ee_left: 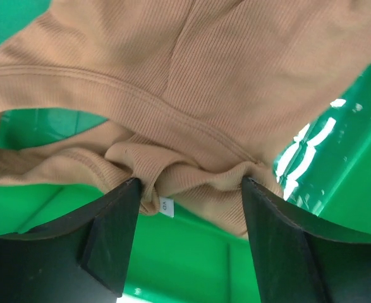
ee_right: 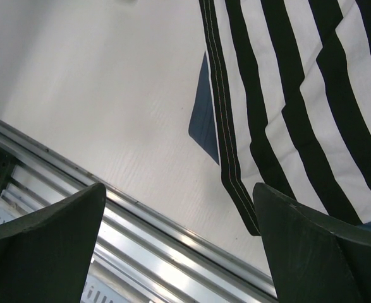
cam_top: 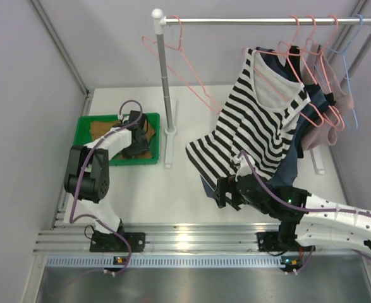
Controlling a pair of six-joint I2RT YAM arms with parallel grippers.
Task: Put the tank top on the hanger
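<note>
The left gripper (ee_left: 191,189) is down in the green tray (cam_top: 87,123), jaws apart and straddling a bunched fold of the tan tank top (ee_left: 191,82), which spreads away ahead of its fingertips (no firm clamp that I can see). The right gripper (ee_right: 179,196), spread wide beside the striped top (ee_right: 311,95), is right at its lower edge. The bare pink hanger (cam_top: 184,68) hangs beyond the left gripper, to its right.

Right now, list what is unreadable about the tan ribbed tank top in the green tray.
Outline of tan ribbed tank top: left arm covers it, top view; left wrist view crops it.
Print on white tag: too small, left wrist view.
Grip of left gripper: bunched cloth hides contact, same view.
</note>
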